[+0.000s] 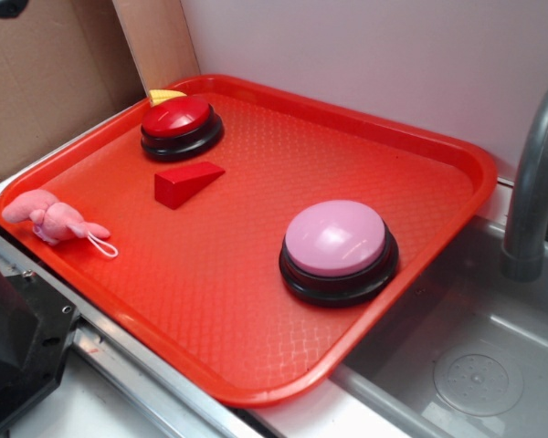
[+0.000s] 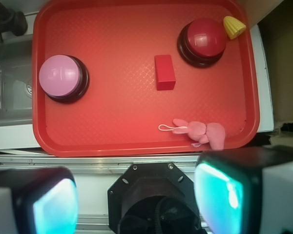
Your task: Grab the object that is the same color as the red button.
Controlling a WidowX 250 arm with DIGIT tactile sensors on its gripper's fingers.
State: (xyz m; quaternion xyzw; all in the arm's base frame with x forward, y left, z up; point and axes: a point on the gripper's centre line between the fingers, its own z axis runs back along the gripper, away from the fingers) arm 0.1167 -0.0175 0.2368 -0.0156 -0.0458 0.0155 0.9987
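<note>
The object, a small red wedge block (image 1: 186,182) (image 2: 164,72), lies on the red tray (image 1: 256,301) (image 2: 112,122) just in front of the red button (image 1: 180,124) (image 2: 203,40), a glossy red dome on a black base. My gripper (image 2: 136,200) is high above the tray's near edge, over the robot base. Its jaws are wide open, with nothing between the teal pads (image 2: 217,192). In the exterior view the gripper is out of sight.
A pink button (image 1: 338,249) (image 2: 62,77) sits on the tray's other side. A pink plush toy (image 1: 55,219) (image 2: 200,132) lies at the tray's near rim. A yellow piece (image 1: 164,95) (image 2: 233,26) is behind the red button. A sink (image 1: 475,365) and faucet (image 1: 534,182) adjoin the tray.
</note>
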